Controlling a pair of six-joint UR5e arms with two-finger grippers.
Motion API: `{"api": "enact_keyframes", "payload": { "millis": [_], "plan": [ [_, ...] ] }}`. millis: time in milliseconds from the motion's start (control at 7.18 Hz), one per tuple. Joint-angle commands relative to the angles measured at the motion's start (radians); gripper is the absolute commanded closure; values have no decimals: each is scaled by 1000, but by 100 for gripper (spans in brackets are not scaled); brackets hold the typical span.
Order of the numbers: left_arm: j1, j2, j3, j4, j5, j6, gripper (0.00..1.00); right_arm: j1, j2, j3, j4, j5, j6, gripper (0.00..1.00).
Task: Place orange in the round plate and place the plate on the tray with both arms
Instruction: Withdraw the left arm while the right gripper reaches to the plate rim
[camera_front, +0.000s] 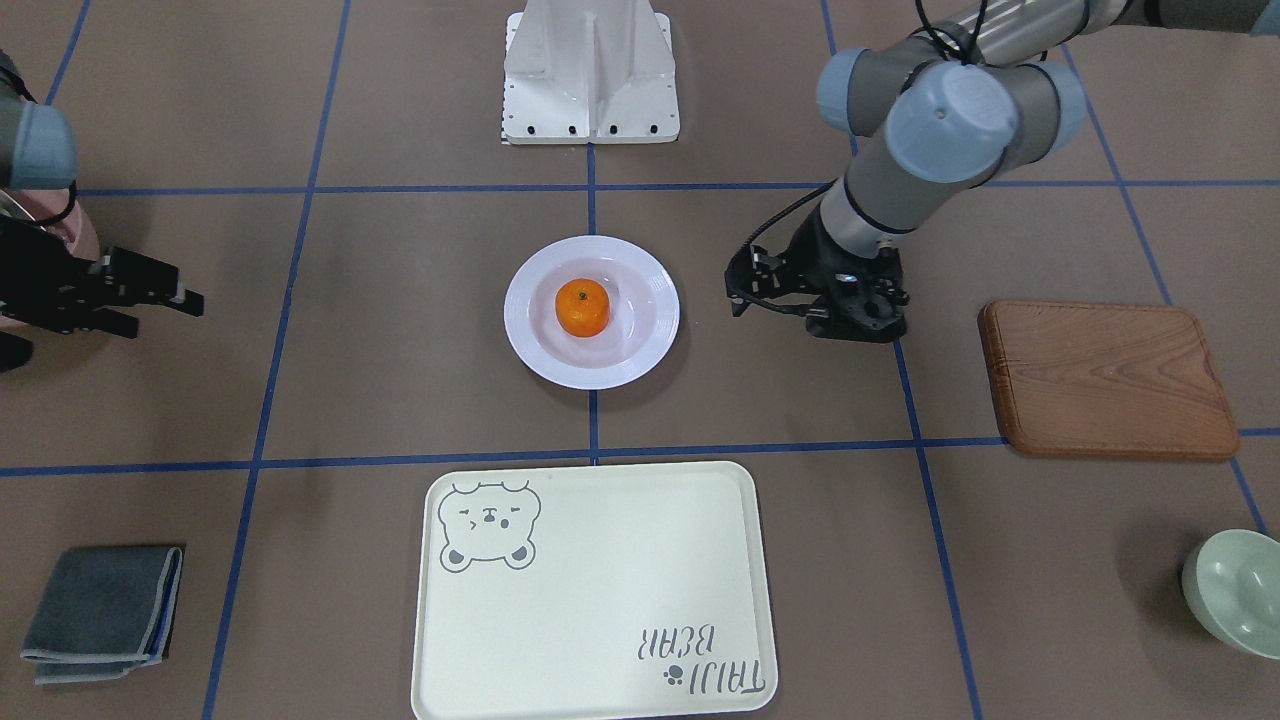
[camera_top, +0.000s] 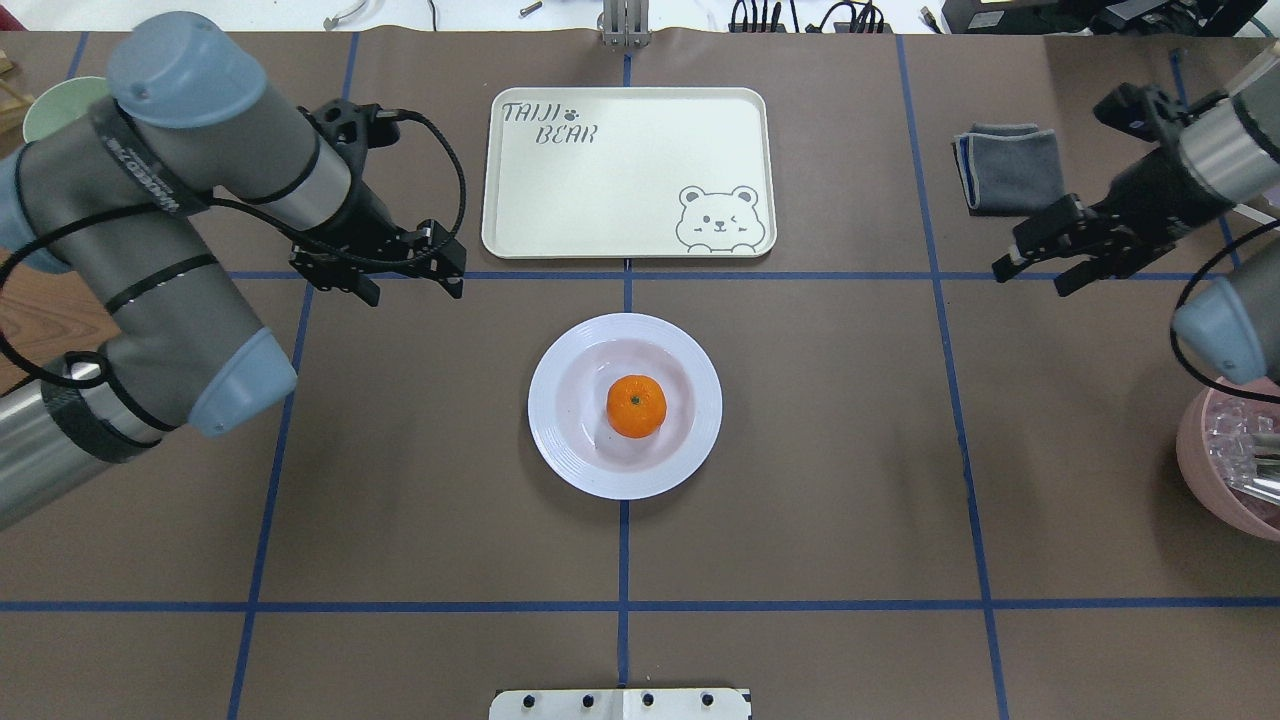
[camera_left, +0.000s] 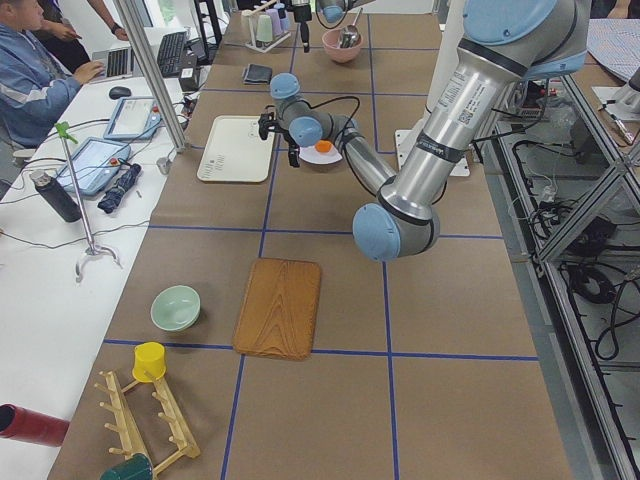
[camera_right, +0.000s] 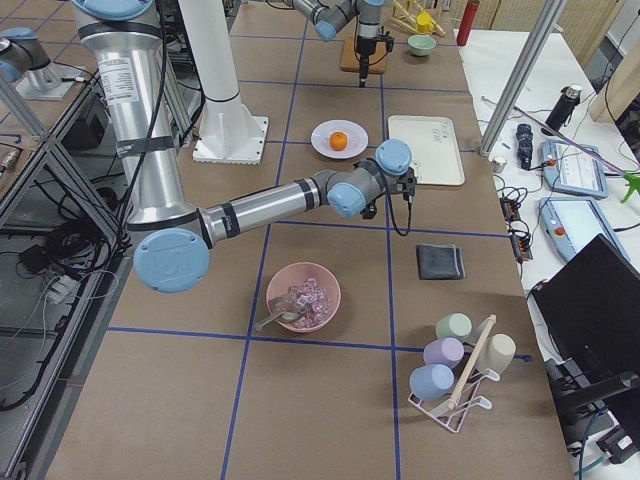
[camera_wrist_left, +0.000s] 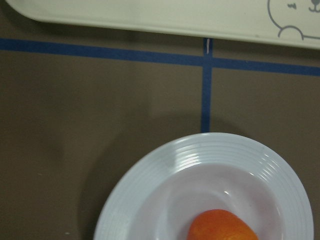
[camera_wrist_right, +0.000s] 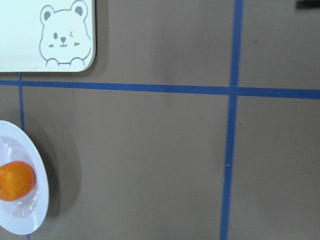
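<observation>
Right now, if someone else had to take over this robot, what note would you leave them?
Left gripper: open, empty, off to the left of the round plate.
Right gripper: open, empty, farther off on the plate's right.
The orange sits in the plate, which is on the table short of the tray. Nothing is on the tray.
Done: orange in plate.
Left to do: both arms grip the plate's rim and set it on the tray.

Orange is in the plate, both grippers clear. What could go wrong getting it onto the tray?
1. The small bright-orange fruit sits loose in the glossy white round plate; if the open left gripper and right gripper lift unevenly, it may roll out.
2. The plate's rim is glossy and ridged, so a shallow pinch could slip.
3. The pale cream rectangular tray has a raised edge; a low carry might clip it.
</observation>
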Motion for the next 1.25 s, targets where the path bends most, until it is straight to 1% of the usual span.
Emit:
{"api": "enact_keyframes", "payload": {
  "millis": [0,139,278,418,557,696,835,975,1114],
  "plan": [
    [-48,37,-16,1,-19,25,2,-157,110,-96,213,-96,123,0],
    [-54,38,-17,2,-19,25,2,-187,145,-108,253,-100,231,0],
    [-74,43,-19,2,-19,25,2,-240,170,-112,327,-159,329,0],
    [-83,73,-35,2,-16,25,2,-297,171,-153,461,-234,400,0],
    [-97,76,-40,2,-17,25,2,-342,175,-212,658,-302,559,0],
    [-100,76,-42,2,-17,25,2,-384,175,-275,845,-387,690,0],
    [-103,78,-42,2,-17,25,2,-429,176,-294,913,-460,776,0],
    [-105,78,-42,4,-17,25,2,-473,175,-305,960,-532,795,0],
    [-105,78,-40,4,-17,25,2,-507,175,-337,1035,-569,847,0]
  ]
}}
